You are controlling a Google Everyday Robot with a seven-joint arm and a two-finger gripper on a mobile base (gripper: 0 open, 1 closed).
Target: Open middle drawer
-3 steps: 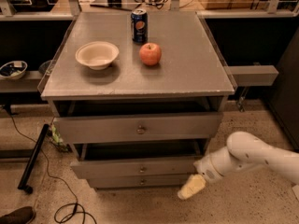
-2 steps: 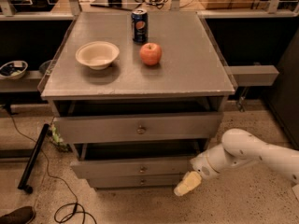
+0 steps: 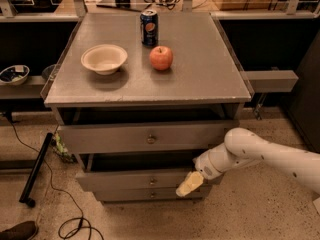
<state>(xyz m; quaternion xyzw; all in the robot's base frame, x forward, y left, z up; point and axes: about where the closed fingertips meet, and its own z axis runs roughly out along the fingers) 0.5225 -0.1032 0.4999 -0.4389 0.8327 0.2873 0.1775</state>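
While still low, claw (image 3: 189, 185) closer to middle drawer (image 3: 125, 180).

My pale yellow gripper (image 3: 189, 184), on my white arm (image 3: 260, 154), hangs below the grey bench's (image 3: 200, 79) front edge, beside the grey middle drawer (image 3: 125, 180). On the bench are a red apple (image 3: 161, 58), a blue can (image 3: 148, 28) and a cream bowl (image 3: 104, 59).

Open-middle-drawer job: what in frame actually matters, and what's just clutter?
Job:
middle drawer
its knob
gripper, low, by the right end of that drawer's front

Lying about:
bowl, apple and soda can on the cabinet top
top drawer
bottom drawer
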